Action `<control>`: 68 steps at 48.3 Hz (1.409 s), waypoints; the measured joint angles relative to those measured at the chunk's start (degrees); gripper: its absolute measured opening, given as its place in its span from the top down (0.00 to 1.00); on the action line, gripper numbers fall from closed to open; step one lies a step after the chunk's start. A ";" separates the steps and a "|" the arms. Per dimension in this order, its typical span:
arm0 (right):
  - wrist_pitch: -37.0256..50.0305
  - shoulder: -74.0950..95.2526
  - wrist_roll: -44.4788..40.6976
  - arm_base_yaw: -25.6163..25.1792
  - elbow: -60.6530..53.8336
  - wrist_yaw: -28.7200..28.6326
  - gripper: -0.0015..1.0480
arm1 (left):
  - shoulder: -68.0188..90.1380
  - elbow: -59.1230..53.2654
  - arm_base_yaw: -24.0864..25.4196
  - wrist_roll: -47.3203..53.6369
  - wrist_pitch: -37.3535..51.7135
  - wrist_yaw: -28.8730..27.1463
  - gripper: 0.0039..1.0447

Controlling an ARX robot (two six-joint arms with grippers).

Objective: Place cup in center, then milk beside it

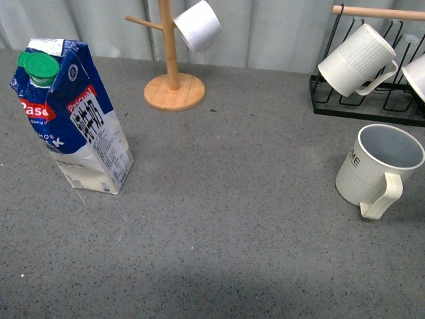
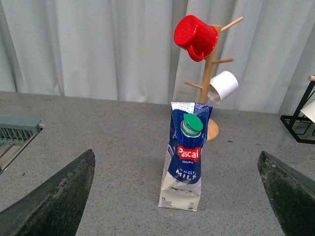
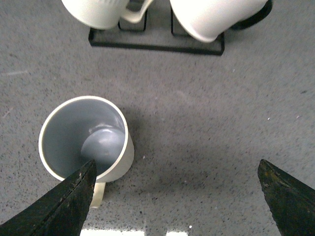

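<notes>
Wide open and empty at left hand (image 2: 175,153), facing upright milk (image 1: 73,119). Equally wide and empty at right hand (image 3: 177,162), above cup (image 3: 74,132).

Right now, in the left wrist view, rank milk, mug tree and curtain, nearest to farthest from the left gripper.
1. Milk, straight ahead, in the middle.
2. Mug tree, just behind it.
3. Curtain, across the very back.

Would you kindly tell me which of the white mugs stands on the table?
The cup at the front right: it stands upright, mouth up, grey-blue inside, while the other white mugs hang on the black rack and the wooden tree.
</notes>
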 joint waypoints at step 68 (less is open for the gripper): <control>-16.61 24.39 13.75 7.87 22.97 -1.27 0.99 | 0.00 0.00 0.00 0.00 0.00 0.00 0.06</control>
